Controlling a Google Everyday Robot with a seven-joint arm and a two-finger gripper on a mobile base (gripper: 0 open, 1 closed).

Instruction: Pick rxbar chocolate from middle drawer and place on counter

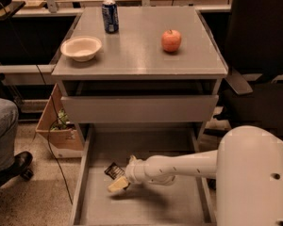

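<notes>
The rxbar chocolate, a small dark flat bar, lies on the floor of the pulled-out middle drawer, in its left part. My gripper is low in the drawer right at the bar. It is open, with one pale finger in front of the bar and the other behind it. My white arm reaches in from the lower right. The grey counter is the cabinet's top, above the drawers.
On the counter stand a blue can, a white bowl and a red apple. The upper drawer shows a flat front. A cardboard box and a person's leg are left, a dark chair right.
</notes>
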